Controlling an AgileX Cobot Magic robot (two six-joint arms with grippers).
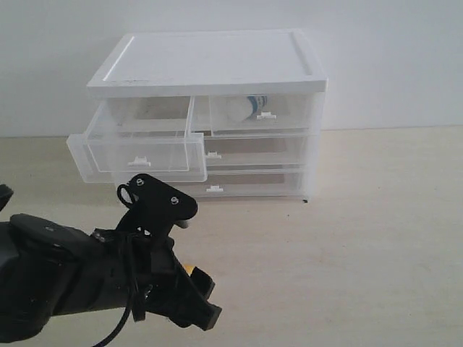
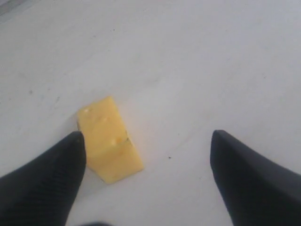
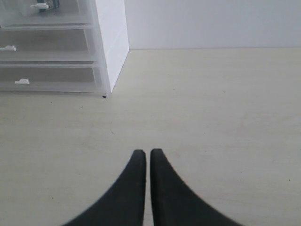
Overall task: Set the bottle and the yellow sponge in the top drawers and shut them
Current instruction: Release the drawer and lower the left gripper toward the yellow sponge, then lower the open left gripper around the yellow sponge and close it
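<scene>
The yellow sponge (image 2: pixel 108 141) lies on the table, close to one finger of my open left gripper (image 2: pixel 147 134) and off-centre in the gap. In the exterior view only a yellow sliver of the sponge (image 1: pixel 189 270) shows behind the left gripper (image 1: pixel 204 298), low at the front left. The bottle (image 1: pixel 249 107), with its white cap and teal body, lies inside the shut top right drawer (image 1: pixel 264 116). The top left drawer (image 1: pixel 137 152) is pulled out and holds nothing. My right gripper (image 3: pixel 147 153) is shut on nothing above bare table, out of the exterior view.
The white-topped cabinet (image 1: pixel 210 61) stands at the back against the wall, with two shut full-width drawers (image 1: pixel 253 152) below. Its corner (image 3: pixel 110 47) is ahead of the right gripper. The left arm (image 1: pixel 58 275) fills the lower left.
</scene>
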